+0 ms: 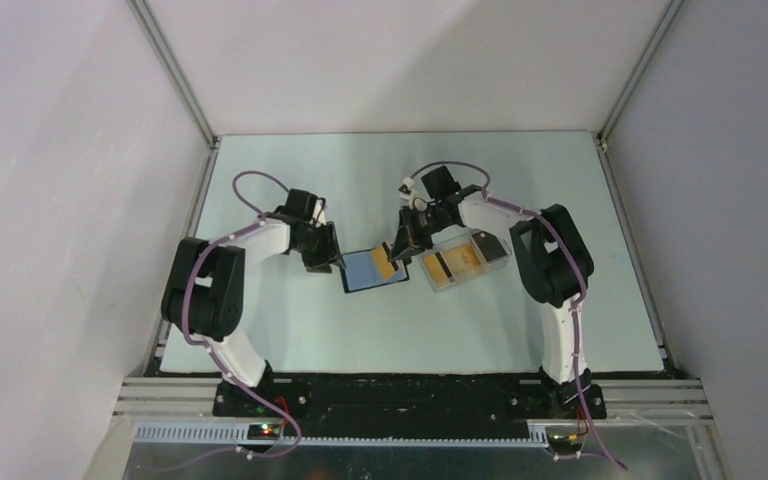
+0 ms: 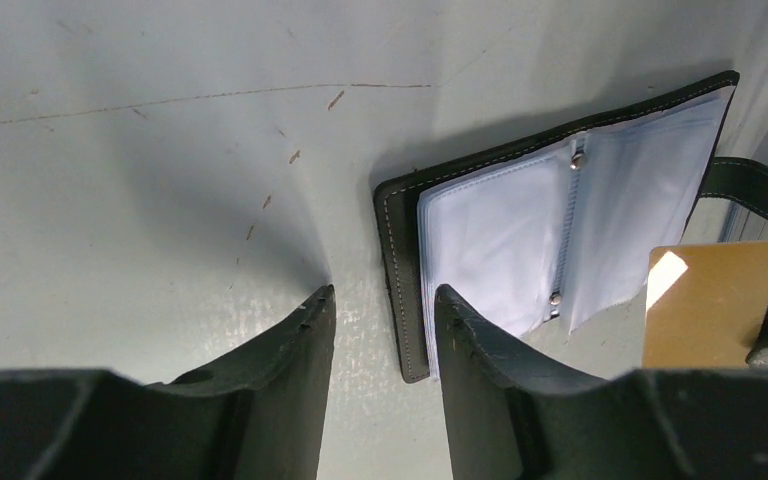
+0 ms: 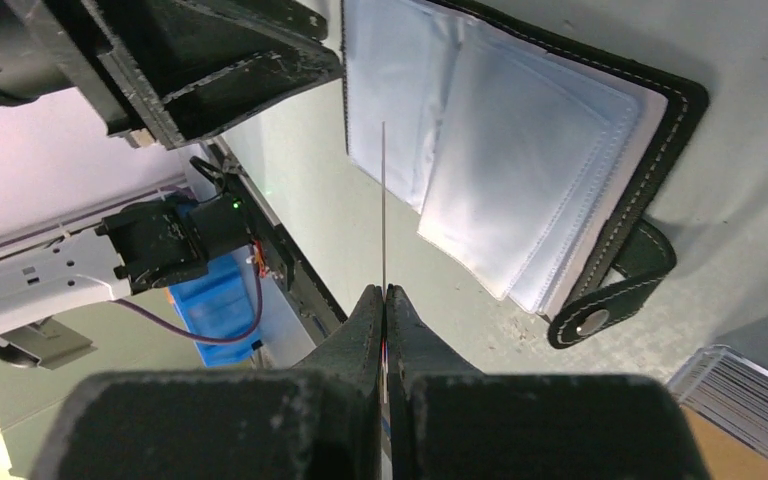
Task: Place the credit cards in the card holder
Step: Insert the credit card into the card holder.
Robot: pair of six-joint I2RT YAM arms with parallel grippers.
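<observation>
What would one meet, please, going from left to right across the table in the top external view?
Left gripper → open card holder → right gripper, pinching a credit card → translucent tray holding more cards.

Overhead; wrist close-ups sharing card holder (image 2: 505, 240)

Pale grey-green flat bench (image 1: 290, 330), surface scuffed and scratched in the close views. Black stitched folding card holder (image 1: 363, 272) lies open near bench centre, clear blue-tinted sleeves up, snap strap curled up off the bench. Pale translucent flat tray (image 1: 472, 277) sits angled just right of it, holding orange-yellow black-striped credit cards (image 1: 468, 256).
</observation>
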